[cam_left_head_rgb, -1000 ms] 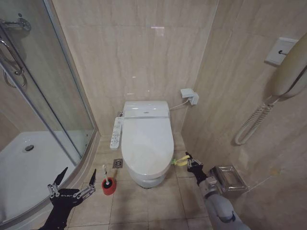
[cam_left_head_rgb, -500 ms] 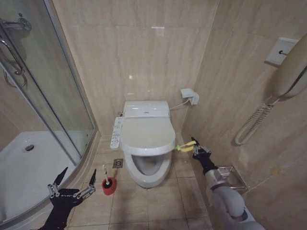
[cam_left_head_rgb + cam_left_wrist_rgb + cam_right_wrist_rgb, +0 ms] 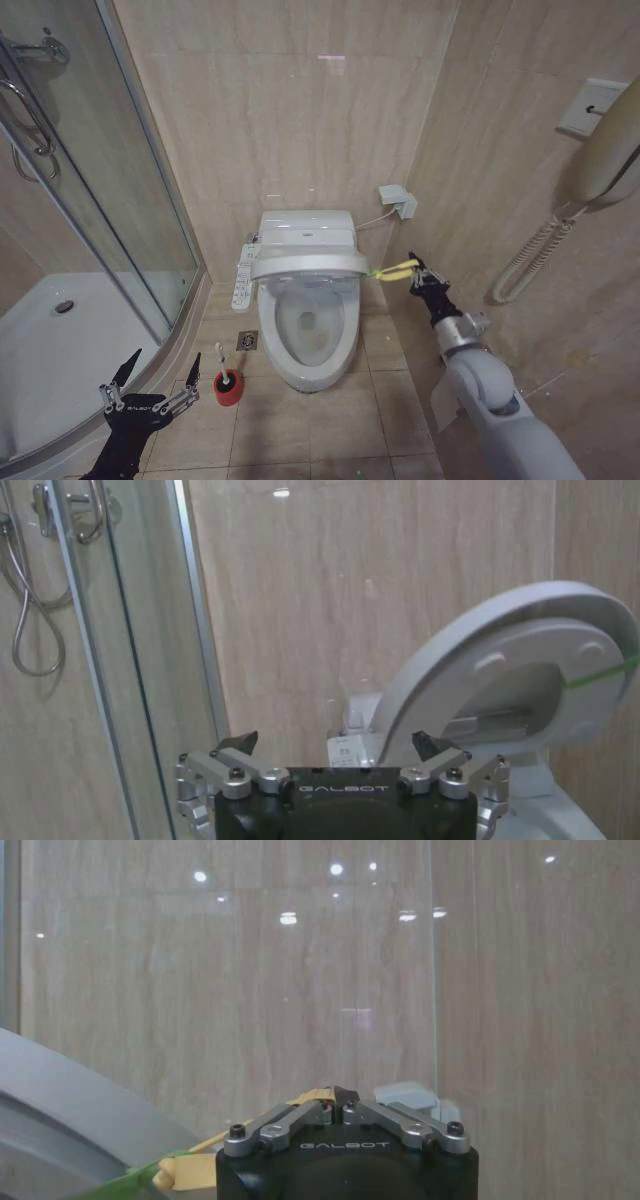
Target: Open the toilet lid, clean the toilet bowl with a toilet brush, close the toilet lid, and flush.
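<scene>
Mid-frame, half-raised toilet lid [image 3: 308, 264] hauled by yellow strap [image 3: 395, 268] pinched in right gripper [image 3: 418, 272] fingers; left gripper [image 3: 150, 385] spread; strap slip risks slam.

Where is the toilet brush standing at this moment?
In the head view, the toilet brush stands in its red holder on the floor tiles, at the left of the toilet bowl and just right of the left gripper.

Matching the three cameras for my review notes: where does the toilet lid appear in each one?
Head view: toilet lid half raised over the toilet bowl, centre.
Left wrist view: lid seen from its underside, beyond the left gripper.
Right wrist view: lid's edge by the right gripper.
Shared landmark: yellow strap.
</scene>
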